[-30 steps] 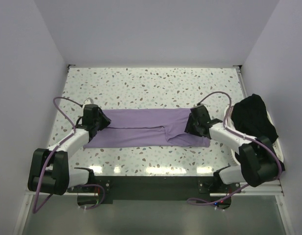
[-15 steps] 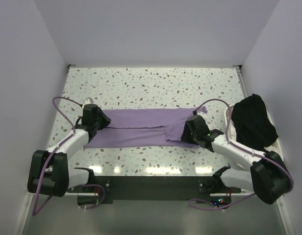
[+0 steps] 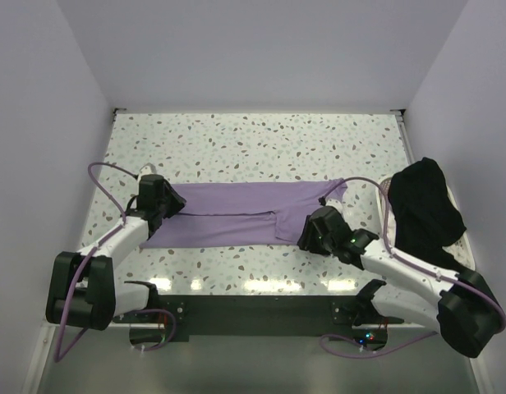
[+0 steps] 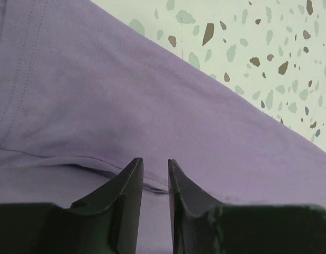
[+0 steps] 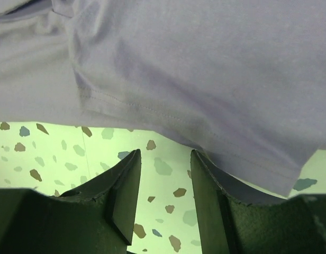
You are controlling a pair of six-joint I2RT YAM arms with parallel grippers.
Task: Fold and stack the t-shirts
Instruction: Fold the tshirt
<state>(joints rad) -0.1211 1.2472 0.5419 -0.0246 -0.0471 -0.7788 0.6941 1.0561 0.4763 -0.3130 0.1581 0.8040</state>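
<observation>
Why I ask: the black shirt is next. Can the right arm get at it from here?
Probably yes. The black t-shirt lies heaped at the right edge, beside the right arm, nothing on it. The right gripper, jaws apart and empty, is at the lavender t-shirt's near hem.

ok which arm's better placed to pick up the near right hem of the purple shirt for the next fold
Right. The right gripper sits open just short of the purple shirt's near right hem, with bare table between its fingers. The left gripper is over the shirt's opposite end, probably too far away.
</observation>
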